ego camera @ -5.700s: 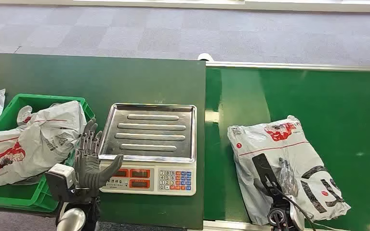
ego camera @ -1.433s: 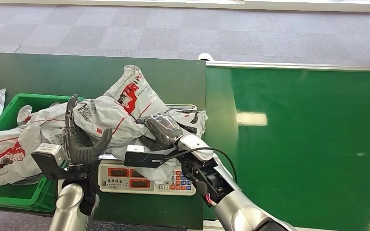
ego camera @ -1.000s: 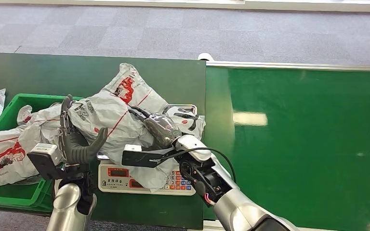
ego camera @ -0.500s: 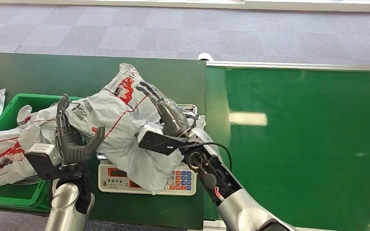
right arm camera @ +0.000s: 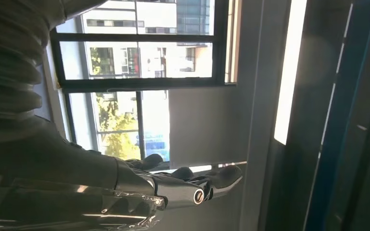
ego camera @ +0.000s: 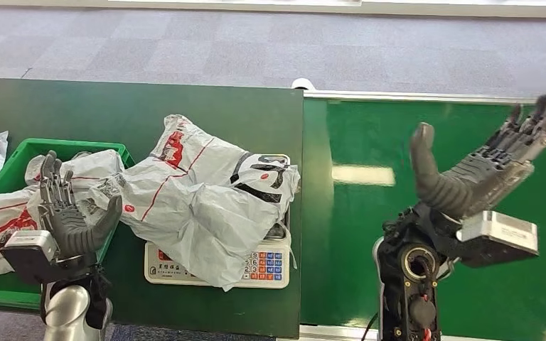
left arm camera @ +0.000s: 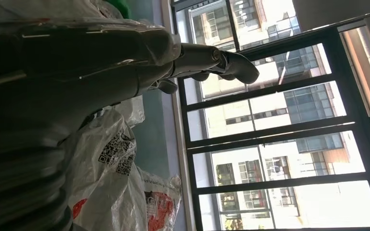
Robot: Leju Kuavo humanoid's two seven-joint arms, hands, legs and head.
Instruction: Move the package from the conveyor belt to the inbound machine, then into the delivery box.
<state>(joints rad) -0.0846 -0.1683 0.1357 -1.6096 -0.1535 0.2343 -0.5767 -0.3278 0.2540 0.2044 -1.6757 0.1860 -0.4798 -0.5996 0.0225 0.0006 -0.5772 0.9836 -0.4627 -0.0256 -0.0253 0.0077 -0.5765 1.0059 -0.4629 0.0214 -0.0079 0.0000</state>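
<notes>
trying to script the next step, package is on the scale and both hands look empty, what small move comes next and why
Probably bring the left hand across to the near left edge of the package to take hold of it. The package lies draped over the scale, and neither hand holds it; the right hand is open and raised over the conveyor belt. The left hand is open beside the green delivery box, so it is better placed.

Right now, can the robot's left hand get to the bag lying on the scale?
Probably yes. The left hand is open and holds nothing, right beside the package draped over the scale. Nothing lies between them, and the right hand is raised over the conveyor belt.
</notes>
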